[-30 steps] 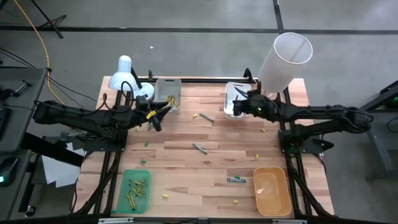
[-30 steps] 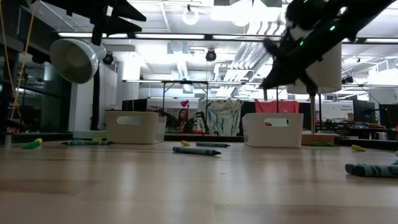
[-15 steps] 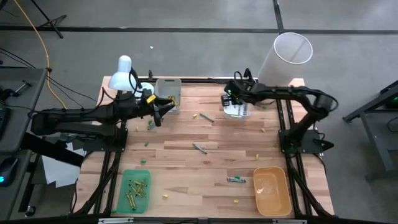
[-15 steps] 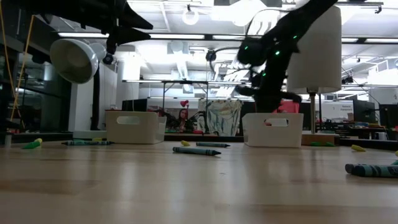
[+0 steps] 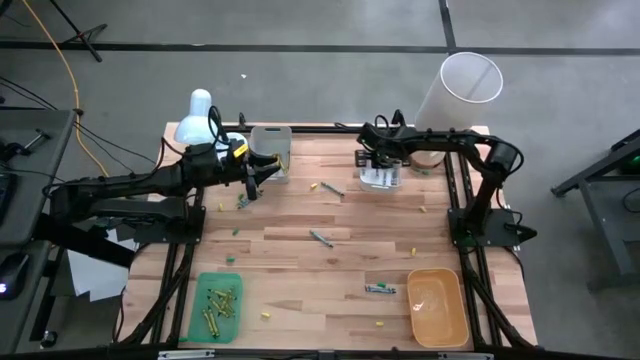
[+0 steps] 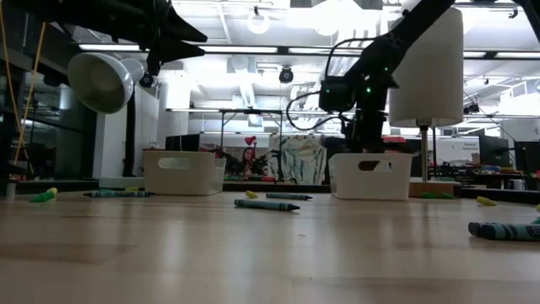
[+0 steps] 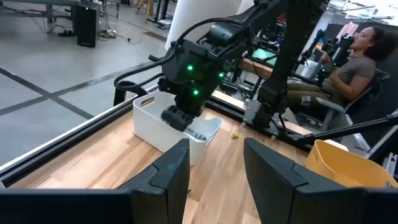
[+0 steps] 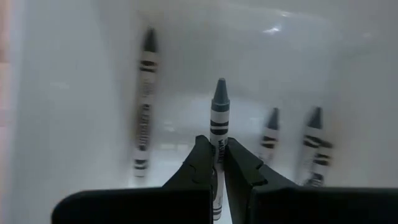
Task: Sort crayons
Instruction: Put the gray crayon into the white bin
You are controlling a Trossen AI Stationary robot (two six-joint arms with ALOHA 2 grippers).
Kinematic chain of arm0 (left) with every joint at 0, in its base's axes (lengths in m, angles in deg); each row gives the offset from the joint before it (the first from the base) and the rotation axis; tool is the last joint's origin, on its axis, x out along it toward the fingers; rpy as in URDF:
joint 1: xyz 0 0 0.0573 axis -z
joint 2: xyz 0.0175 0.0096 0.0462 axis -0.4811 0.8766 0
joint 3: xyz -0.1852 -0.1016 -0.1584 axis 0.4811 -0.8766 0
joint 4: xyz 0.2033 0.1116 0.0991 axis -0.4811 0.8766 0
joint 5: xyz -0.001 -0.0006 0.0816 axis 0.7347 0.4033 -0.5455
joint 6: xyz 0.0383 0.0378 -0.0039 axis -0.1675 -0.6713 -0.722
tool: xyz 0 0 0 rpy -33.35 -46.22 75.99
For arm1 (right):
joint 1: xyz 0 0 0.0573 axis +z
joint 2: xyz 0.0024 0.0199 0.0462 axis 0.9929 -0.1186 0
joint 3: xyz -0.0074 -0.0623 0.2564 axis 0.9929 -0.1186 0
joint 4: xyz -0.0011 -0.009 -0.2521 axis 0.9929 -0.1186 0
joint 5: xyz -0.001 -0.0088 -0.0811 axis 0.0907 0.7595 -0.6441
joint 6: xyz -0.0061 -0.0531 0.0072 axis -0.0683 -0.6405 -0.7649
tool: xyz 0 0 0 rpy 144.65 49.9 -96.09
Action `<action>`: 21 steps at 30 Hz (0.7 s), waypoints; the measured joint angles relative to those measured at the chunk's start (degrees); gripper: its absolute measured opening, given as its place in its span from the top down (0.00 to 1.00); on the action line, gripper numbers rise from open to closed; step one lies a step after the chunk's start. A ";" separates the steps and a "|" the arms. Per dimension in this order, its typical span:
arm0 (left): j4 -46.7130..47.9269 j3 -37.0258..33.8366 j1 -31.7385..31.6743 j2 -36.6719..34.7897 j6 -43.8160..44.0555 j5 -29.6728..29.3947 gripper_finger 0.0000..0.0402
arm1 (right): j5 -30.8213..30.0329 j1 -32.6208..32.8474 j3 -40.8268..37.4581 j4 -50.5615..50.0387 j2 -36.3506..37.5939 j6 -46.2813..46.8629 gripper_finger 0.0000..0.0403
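The right tool (image 8: 216, 163) is down inside the white bin (image 5: 378, 165), pinching a grey crayon (image 8: 218, 118) between its fingers, tip pointing at the bin's floor, where four more grey crayons (image 8: 143, 106) lie. The left tool (image 7: 214, 168) hovers with its fingers apart and empty, well to the side of that bin, just beside the grey bin (image 5: 270, 140). Other crayons (image 5: 321, 238) lie scattered on the tabletop (image 5: 300, 270) nearer the middle.

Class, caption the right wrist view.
Right tool clamps a grey wax crayon above four more inside the white plastic bin.
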 joint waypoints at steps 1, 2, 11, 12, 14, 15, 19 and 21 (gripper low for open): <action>0.00 0.00 0.00 0.00 0.00 0.00 0.65 | -0.02 -0.24 0.00 -0.68 0.00 0.00 1.00; 0.00 0.00 0.02 0.00 -0.03 0.00 0.65 | -0.06 -0.36 -0.01 -1.11 0.00 0.00 1.00; -0.02 0.00 0.02 0.00 -0.92 -0.02 0.65 | 0.59 -0.68 -0.13 -1.02 0.00 0.12 0.95; -0.02 0.00 0.02 0.00 -0.76 -0.08 0.65 | 0.59 -0.68 -0.13 -1.02 0.00 0.10 0.94; -0.02 0.00 0.02 0.00 -0.61 -0.26 0.65 | 0.59 -0.68 -0.13 -1.02 0.00 0.15 0.93; -0.02 0.00 0.02 0.00 -0.62 -0.28 0.65 | 0.59 -0.68 -0.13 -1.02 0.00 0.17 0.93; -0.02 0.00 0.02 0.00 -0.46 -0.30 0.65 | 0.61 -0.66 -0.17 -1.02 0.00 0.07 0.93; -0.02 0.00 0.02 0.00 -0.23 -0.33 0.65 | 0.61 -0.66 -0.18 -1.02 0.00 0.03 0.93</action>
